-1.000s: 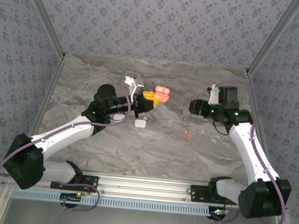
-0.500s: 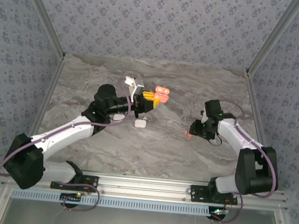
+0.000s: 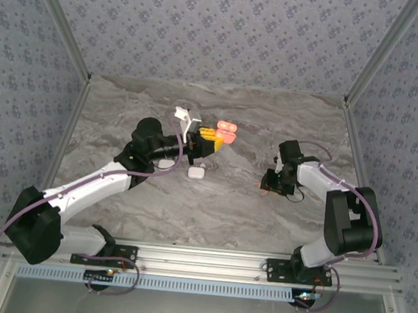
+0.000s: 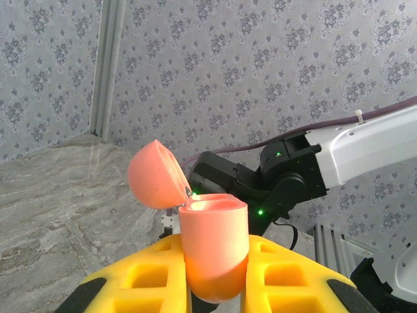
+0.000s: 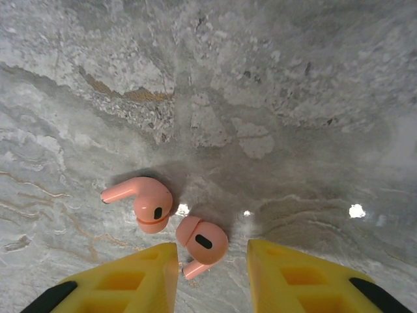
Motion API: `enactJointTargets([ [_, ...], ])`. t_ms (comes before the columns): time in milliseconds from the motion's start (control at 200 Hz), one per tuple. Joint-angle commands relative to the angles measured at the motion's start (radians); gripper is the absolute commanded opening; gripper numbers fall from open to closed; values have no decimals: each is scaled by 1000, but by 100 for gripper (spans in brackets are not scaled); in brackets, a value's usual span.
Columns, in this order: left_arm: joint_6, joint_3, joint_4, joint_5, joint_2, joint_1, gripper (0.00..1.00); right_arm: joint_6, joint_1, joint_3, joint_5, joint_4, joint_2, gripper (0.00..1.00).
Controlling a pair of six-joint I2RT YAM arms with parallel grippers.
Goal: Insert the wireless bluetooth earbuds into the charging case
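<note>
Right tool [image 5: 212,261] has lowered, parted astride one pink earbud [image 5: 203,241] in its wrist view; left tool [image 4: 215,277] clenches the case [image 4: 212,228].

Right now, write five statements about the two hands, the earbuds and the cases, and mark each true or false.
1. The left hand grips the orange charging case. True.
2. That case's lid is shut. False: it is flipped open.
3. Two orange earbuds lie on the table below the right hand. True.
4. The right hand holds an earbud off the table. False: both lie on the table, and its fingers stand apart on either side of the nearer earbud.
5. A white case lies on the table near the left arm. True.
</note>
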Motion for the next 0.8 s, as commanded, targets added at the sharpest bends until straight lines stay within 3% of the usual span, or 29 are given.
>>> enactJointTargets([
  [0, 12, -4, 15, -2, -18, -7, 0, 1, 8, 14, -10, -9, 23, 35],
  [330, 14, 5, 5, 0, -10, -7, 0, 0, 13, 19, -17, 12, 56, 33],
  [795, 14, 12, -12, 4, -4, -7, 0, -40, 19, 35, -1, 0, 54, 22],
])
